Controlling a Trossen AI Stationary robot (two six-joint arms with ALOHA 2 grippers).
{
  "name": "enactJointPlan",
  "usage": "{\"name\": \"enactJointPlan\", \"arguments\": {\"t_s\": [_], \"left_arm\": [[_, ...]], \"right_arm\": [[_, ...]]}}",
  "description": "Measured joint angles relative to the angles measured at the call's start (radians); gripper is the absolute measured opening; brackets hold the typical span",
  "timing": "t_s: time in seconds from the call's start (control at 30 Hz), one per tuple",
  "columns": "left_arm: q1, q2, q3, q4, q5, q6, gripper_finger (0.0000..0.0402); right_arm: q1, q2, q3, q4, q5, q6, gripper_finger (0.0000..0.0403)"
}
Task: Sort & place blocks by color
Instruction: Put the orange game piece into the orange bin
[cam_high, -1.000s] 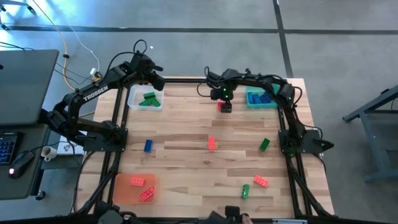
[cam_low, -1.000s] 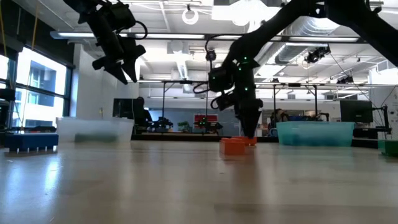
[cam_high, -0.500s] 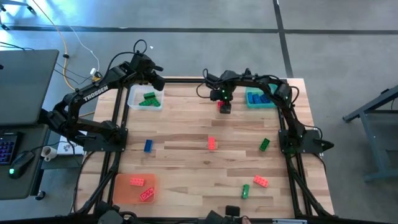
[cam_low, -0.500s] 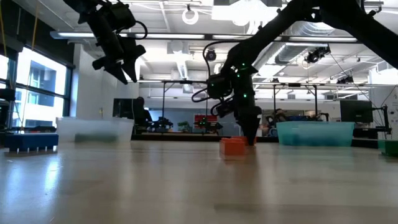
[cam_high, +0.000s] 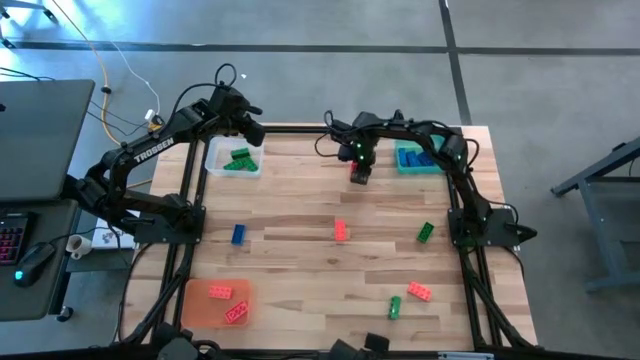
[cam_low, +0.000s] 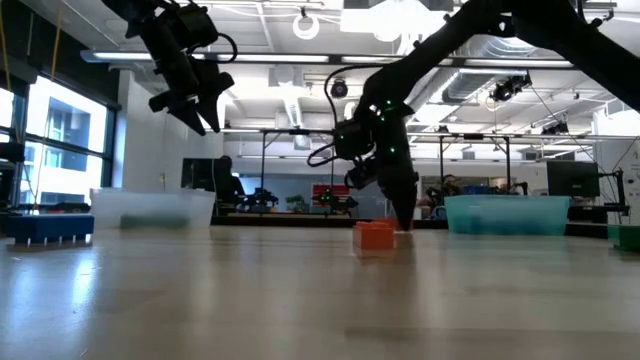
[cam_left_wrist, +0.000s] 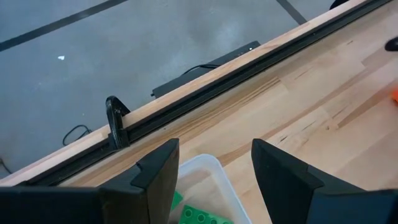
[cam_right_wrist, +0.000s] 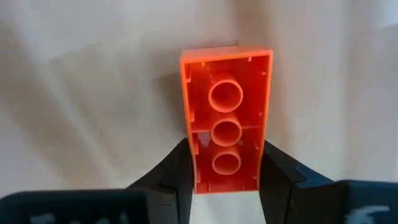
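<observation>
Your right gripper (cam_right_wrist: 225, 180) clamps an upside-down red block (cam_right_wrist: 226, 133) on the worktop (cam_high: 300, 215), near the blue tray (cam_high: 418, 160); left gripper (cam_left_wrist: 214, 171) hangs spread over the clear tray (cam_high: 234, 158). Roughly half sorted, six blocks loose

Pale wooden surface (cam_high: 300, 260) with black frame rail along its edges. Clear tray (cam_high: 222, 152) at the far left corner of the surface; teal tray (cam_high: 407, 168) near the far right corner; orange tray (cam_high: 205, 305) at the near left corner. Off the surface's left edge: laptop (cam_high: 35, 140), keyboard (cam_high: 10, 238), mouse (cam_high: 32, 262). Yellow cable (cam_high: 110, 70) on grey floor beyond the surface.
</observation>
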Motion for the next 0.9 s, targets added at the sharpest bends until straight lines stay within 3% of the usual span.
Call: {"name": "enactJointPlan", "arguments": {"t_s": [0.5,0.73,0.9], "left_arm": [[-0.001,0.0,0.0,0.0,0.12,0.092,0.0188],[-0.001,0.0,0.0,0.0,0.252,0.118,0.0188],[-0.002,0.0,0.0,0.002,0.268,0.149,0.0188]], "right_arm": [[0.103,-0.003,0.311,-0.091,-0.044,0.056,0.0109],[0.173,-0.003,0.482,-0.163,-0.035,0.093,0.0109],[0.221,-0.004,0.629,-0.194,0.018,0.102,0.0109]]}}
